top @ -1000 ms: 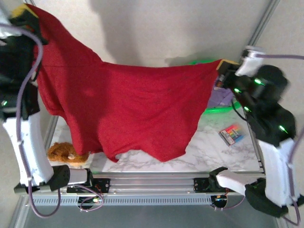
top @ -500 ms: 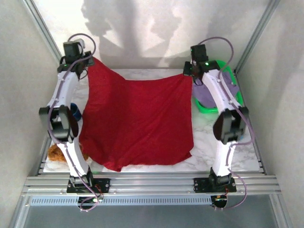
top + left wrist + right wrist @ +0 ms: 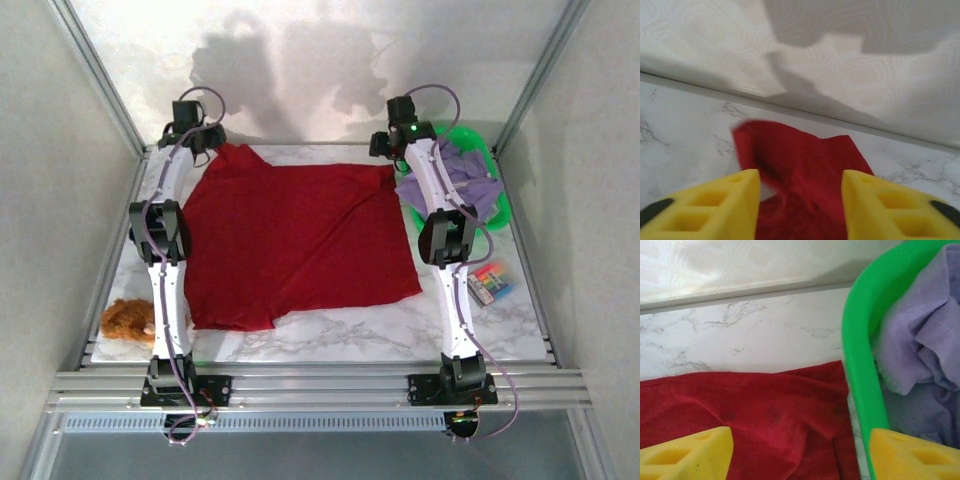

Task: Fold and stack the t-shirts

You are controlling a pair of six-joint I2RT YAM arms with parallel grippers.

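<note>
Jaws of both grippers stand apart, holding nothing. The left gripper point(image 3: 800, 200) hangs over the far left corner of the red t-shirt point(image 3: 290, 235), and the right gripper point(image 3: 800, 450) over its far right corner. The shirt lies spread out on the marble table point(image 3: 340, 335). Just beside it, at the far right, the green basket point(image 3: 860, 365) holds the crumpled lavender t-shirt point(image 3: 920, 340), part of it draped over the rim.
</note>
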